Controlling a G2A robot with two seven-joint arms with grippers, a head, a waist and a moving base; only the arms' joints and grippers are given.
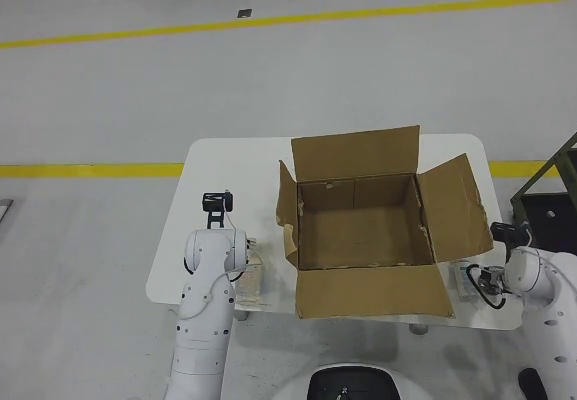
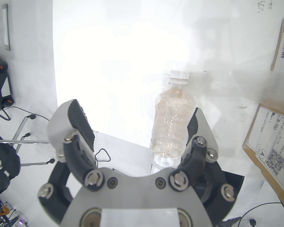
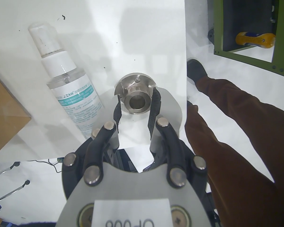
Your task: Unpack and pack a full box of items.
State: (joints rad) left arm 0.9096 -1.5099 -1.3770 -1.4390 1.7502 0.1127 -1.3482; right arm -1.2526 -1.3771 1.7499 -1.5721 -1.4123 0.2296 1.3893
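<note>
Left claw hangs low over the white desk with its two ribbed black fingers spread wide. Between them lies a clear plastic bottle with a white cap and crumpled sides. It rests on its side on the desk, base toward the claw's palm and cap pointing out past the fingertips. It sits close against the finger on the box side and well apart from the other; whether it touches that near finger I cannot tell.

Right claw is partly open around a silver metal flanged fitting, a short cylinder with a round bore facing the wrist camera. A black pad stands on each side of its body. Just beside this claw, on its box side, a clear spray bottle with a white collar, clear cap and teal-printed label lies flat on the desk, its cap pointing away from the claw.

Between the two claws, in the middle of the desk, stands the brown cardboard box, all four flaps folded outward and its mouth facing up.

On the far side of the right claw, off the desk edge, a green metal frame holds an orange-yellow object.
</note>
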